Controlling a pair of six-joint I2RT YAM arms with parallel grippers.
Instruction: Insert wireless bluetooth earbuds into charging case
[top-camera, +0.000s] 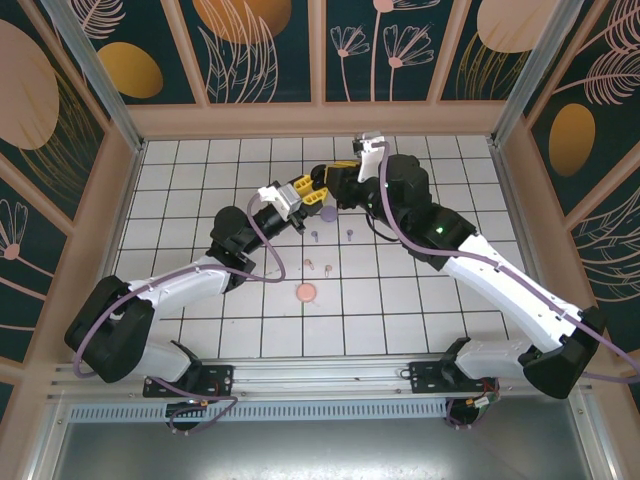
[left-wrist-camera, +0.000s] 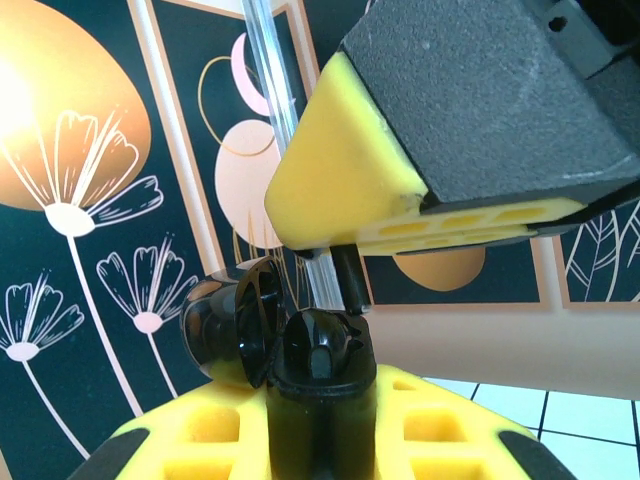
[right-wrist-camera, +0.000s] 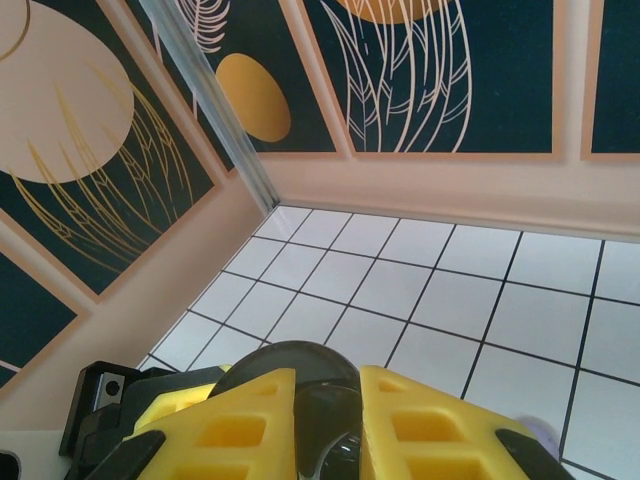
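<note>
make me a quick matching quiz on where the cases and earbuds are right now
1 open black round case
2 round pale pink case
3 two tiny lilac stemmed earbuds

A lying on white tiles beyond the pink case
B clamped in the left gripper
C on the tile nearest the arm bases

Pairs: 1-B, 2-C, 3-A

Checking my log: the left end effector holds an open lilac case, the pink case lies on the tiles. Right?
No: the left wrist view shows the open case in the left end effector is black. The pink case does lie on the tiles.
</note>
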